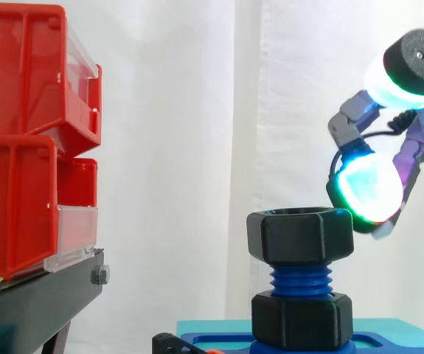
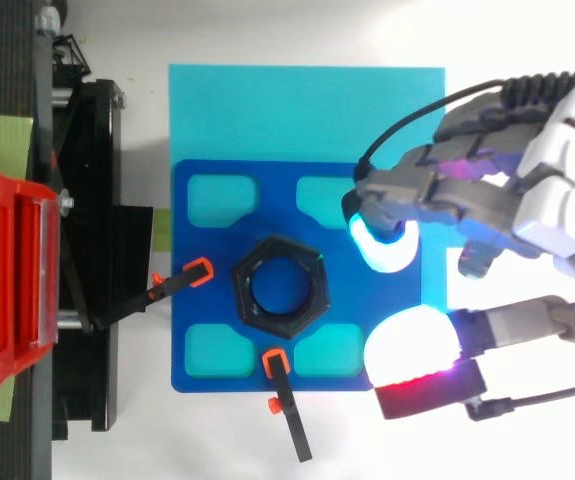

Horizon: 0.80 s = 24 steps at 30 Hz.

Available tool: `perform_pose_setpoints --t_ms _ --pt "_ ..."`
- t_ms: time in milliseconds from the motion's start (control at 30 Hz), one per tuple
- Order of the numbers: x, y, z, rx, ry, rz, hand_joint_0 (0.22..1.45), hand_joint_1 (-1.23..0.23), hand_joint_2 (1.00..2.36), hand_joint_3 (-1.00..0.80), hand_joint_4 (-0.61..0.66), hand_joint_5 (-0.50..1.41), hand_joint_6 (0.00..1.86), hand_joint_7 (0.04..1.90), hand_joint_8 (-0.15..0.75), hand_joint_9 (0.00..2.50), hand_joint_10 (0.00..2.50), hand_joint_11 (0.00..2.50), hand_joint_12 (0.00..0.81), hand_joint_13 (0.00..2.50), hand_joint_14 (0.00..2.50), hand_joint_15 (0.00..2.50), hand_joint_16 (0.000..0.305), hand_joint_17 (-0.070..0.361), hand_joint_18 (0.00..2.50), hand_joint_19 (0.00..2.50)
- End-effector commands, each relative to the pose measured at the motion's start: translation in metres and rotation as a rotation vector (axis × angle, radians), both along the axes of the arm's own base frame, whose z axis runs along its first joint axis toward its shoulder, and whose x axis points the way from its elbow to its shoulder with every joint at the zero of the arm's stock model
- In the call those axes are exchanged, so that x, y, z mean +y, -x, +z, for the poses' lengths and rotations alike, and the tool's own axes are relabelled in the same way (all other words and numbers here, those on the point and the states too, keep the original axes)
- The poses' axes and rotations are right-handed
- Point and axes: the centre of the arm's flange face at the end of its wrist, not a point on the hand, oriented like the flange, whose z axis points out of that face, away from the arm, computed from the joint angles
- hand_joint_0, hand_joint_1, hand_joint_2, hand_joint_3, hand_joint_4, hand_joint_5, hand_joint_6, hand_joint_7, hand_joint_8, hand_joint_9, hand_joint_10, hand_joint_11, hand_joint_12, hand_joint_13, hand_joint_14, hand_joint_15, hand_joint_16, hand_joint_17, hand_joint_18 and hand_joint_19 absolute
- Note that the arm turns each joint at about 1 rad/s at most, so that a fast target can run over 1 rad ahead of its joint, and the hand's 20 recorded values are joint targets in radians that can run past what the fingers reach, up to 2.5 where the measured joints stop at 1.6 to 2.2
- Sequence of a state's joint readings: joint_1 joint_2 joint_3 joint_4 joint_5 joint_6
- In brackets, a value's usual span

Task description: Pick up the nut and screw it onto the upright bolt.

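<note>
From the side, the hand hangs with its fingers spread and relaxed, gripping nothing. One glowing fingertip is just beside the black hex nut, whether touching I cannot tell. The nut lies to the hand's left and slightly below it, sitting level on top of the blue threaded bolt. The bolt's axis is upright, with bare thread showing down to a black hex collar. Far beyond the nut from the hand are red bins on a black stand.

From above, the hand is open toward the nut, two fingertips apart and near the nut's closest side. I judge the nut seated, so the next move is closing on its flats and turning. Around it lies a blue base plate on a cyan mat. Two orange-tipped clamps on the far and lower sides narrow the room.
</note>
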<state>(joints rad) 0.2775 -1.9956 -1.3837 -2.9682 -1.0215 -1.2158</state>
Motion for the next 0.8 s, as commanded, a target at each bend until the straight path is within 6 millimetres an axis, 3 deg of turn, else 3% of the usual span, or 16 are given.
perform_pose_setpoints --t_ms 0,300,433,500,700,767 --pt "-0.004 0.01 0.023 -0.012 0.004 -0.001 0.47 -0.2 1.0 -0.5 0.14 0.0 0.5 1.13 0.201 1.57 0.01 0.27 0.289 0.92 0.0 0.11 0.04 0.089 0.78 0.37" --pt "-0.004 0.003 0.053 -0.085 0.021 -0.004 0.45 -0.22 1.0 -0.5 0.18 -0.05 0.5 1.02 0.227 1.43 0.01 0.27 0.315 0.85 0.0 0.13 0.045 0.102 0.73 0.4" --pt "0.005 -0.014 0.061 -0.224 -0.01 -0.001 0.45 -0.23 1.0 -0.5 0.19 -0.06 0.5 0.99 0.228 1.38 0.01 0.27 0.32 0.81 0.0 0.13 0.046 0.104 0.71 0.41" --pt "0.009 -0.022 0.055 -0.259 -0.008 0.0 0.45 -0.23 1.0 -0.5 0.19 -0.07 0.5 0.97 0.227 1.35 0.01 0.26 0.324 0.78 0.0 0.13 0.047 0.106 0.69 0.41" --pt "0.019 -0.047 0.007 -0.262 0.0 0.002 0.45 -0.22 1.0 -0.5 0.2 -0.06 0.5 0.95 0.218 1.3 0.01 0.25 0.33 0.7 0.0 0.1 0.048 0.108 0.6 0.38" --pt "0.021 -0.05 0.001 -0.261 -0.001 0.002 0.45 -0.23 1.0 -0.5 0.2 -0.07 0.5 0.94 0.226 1.27 0.01 0.24 0.334 0.68 0.0 0.1 0.048 0.108 0.58 0.36"
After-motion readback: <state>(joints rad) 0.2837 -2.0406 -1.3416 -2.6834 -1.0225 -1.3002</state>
